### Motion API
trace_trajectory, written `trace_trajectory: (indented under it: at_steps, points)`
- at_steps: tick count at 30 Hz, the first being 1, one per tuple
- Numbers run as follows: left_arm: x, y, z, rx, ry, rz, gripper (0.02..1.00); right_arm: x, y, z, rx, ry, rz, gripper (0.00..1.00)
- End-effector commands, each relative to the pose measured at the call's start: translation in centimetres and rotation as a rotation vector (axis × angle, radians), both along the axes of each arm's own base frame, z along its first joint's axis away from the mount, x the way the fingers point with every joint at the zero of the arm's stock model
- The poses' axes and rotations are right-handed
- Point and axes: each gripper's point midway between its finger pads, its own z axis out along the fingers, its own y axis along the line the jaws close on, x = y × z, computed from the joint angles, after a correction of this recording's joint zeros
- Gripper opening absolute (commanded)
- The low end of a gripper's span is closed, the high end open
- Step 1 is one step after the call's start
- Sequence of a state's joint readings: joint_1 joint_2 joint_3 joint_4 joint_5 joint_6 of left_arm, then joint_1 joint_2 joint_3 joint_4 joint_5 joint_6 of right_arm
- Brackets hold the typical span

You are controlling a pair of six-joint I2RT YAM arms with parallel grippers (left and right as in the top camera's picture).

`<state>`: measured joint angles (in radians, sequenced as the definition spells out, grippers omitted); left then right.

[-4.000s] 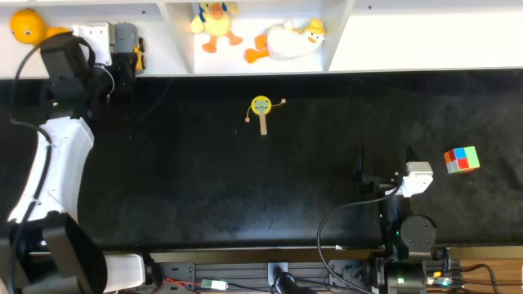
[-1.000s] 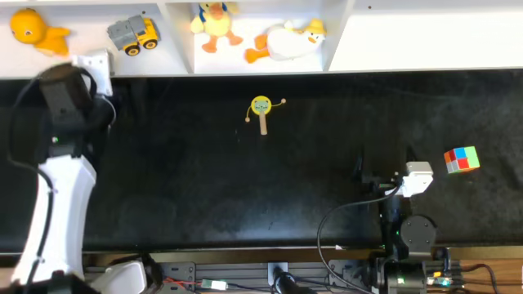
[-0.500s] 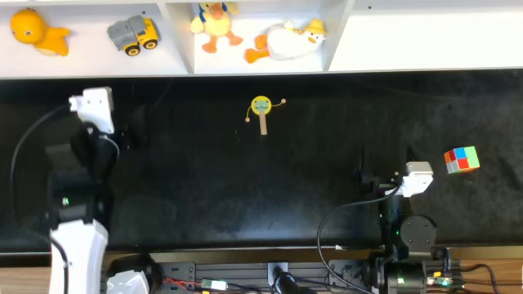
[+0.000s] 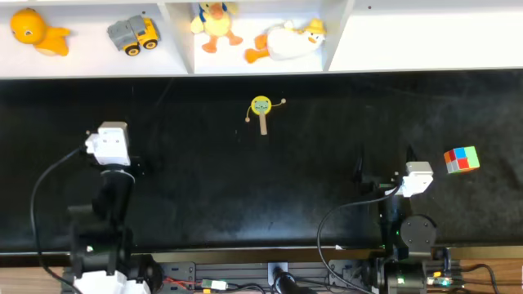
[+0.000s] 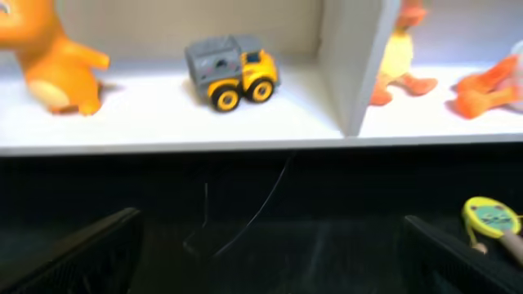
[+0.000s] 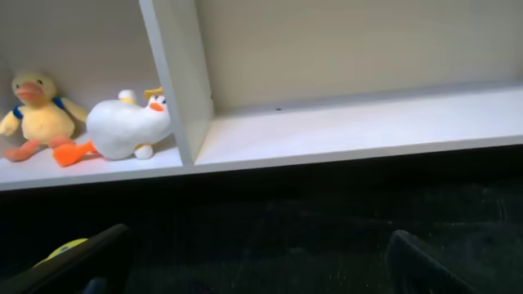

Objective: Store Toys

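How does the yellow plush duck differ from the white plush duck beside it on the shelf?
The yellow plush duck sits upright; the white plush duck lies down. The yellow one is slimmer, the white one rounder and bulkier. Both have orange feet and share the middle shelf compartment.

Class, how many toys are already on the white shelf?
4: an orange animal and a toy truck in the left compartment; a yellow duck and a white goose in the middle compartment.
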<state>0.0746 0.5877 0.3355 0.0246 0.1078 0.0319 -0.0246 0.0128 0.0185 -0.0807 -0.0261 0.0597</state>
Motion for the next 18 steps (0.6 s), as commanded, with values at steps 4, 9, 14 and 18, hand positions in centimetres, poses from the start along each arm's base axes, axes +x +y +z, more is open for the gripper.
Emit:
trace_trajectory:
  at_steps: [4,9,14,18]
  points:
    - [-0.9,-0.3,0.6,-0.027,-0.113,0.015,0.998,0.0,0.0,-0.4,0.008,0.001,0.001,0.996]
    - [-1.3,-0.5,-0.3,-0.043,-0.17,0.021,0.998,0.0,0.0,-0.4,0.008,0.001,0.001,0.996]
    - [-1.9,0.2,-1.6,-0.122,-0.191,0.068,0.998,0.0,0.0,-0.4,0.008,0.001,0.001,0.996]
    - [-2.6,0.4,-0.6,-0.121,-0.251,0.08,0.998,0.0,0.0,-0.4,0.008,0.001,0.001,0.996]
